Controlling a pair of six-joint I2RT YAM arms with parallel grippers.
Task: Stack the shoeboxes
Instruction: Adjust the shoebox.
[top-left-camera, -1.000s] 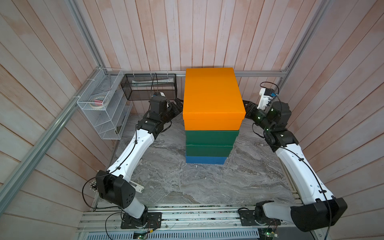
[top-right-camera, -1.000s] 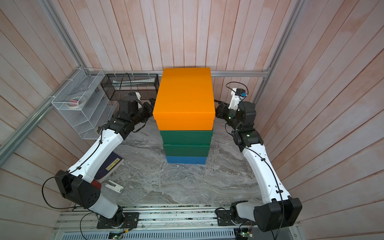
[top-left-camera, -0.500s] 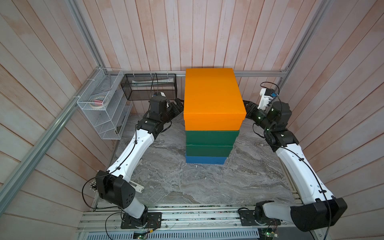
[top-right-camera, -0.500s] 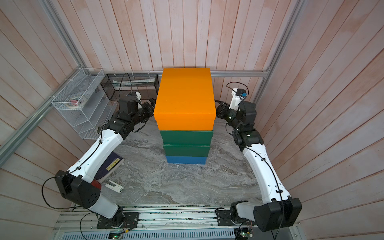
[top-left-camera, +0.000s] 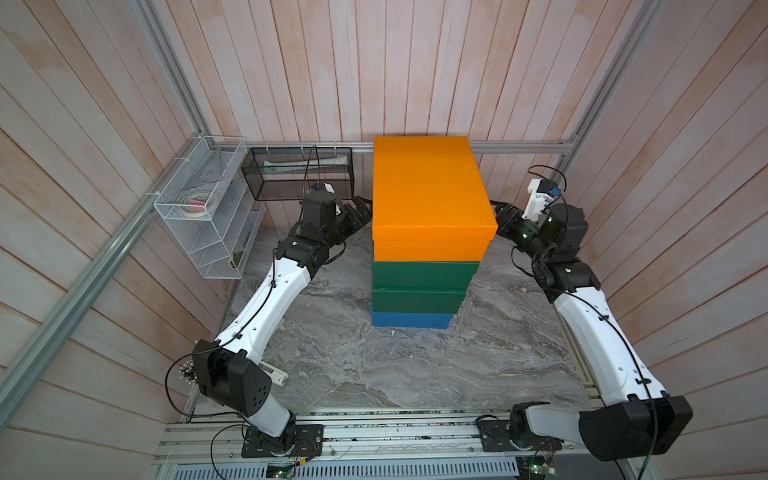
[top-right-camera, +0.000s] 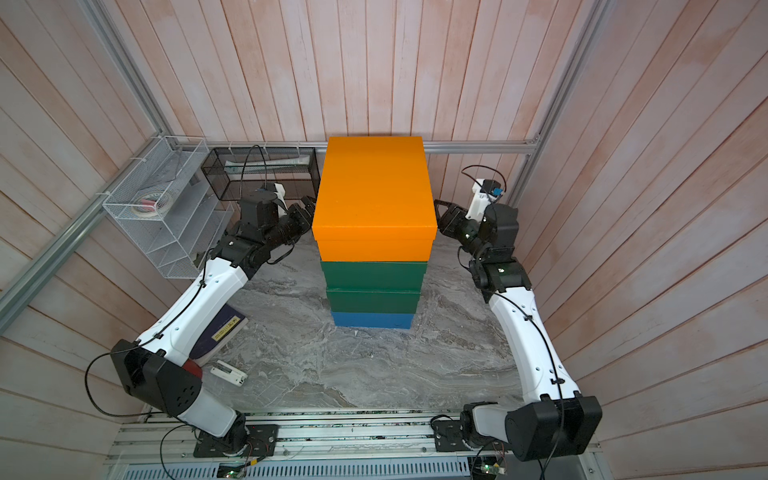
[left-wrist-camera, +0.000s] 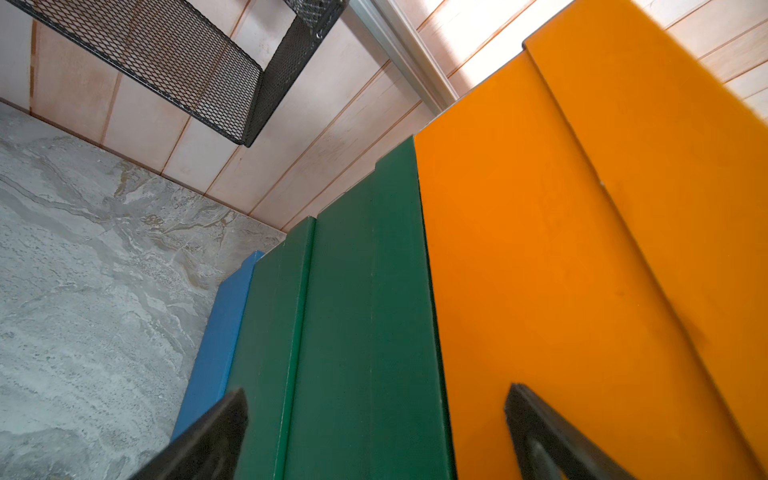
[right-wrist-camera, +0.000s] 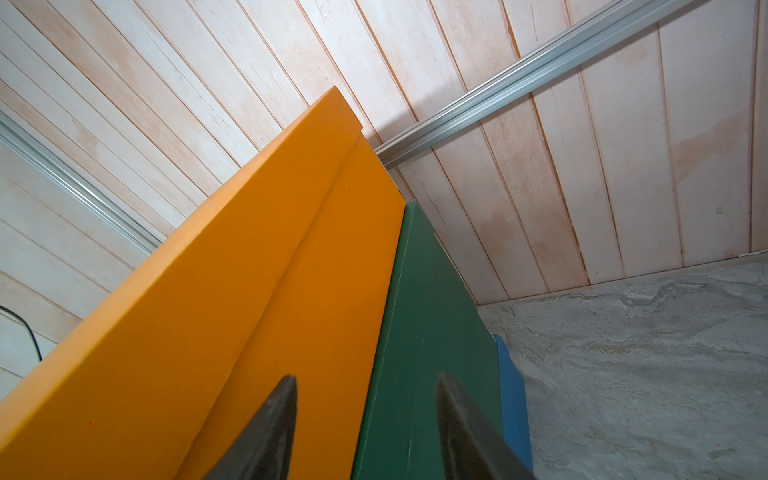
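Flanking the matte orange lidded shoebox (top-left-camera: 428, 187), which tops two dark green shoeboxes (top-left-camera: 424, 274) and a blue shoebox (top-left-camera: 411, 320) on the grey marbled bench (top-left-camera: 415, 374), the left tool (top-left-camera: 360, 209) is wide open and the right tool (top-left-camera: 500, 211) half open. Neither grips anything; they are probably there to square the pile.

Rack (top-left-camera: 208, 208): white wire, on the side wall.
Tape (top-left-camera: 195, 202): rolls on the rack's top shelf.
Basket (top-left-camera: 297, 174): black mesh, just beside the rack.
Book (top-right-camera: 224, 330): dark, yellow label, on the table (top-right-camera: 332, 374) near the rack.
Device (top-right-camera: 228, 372): small, white, farther from the rack than the book.
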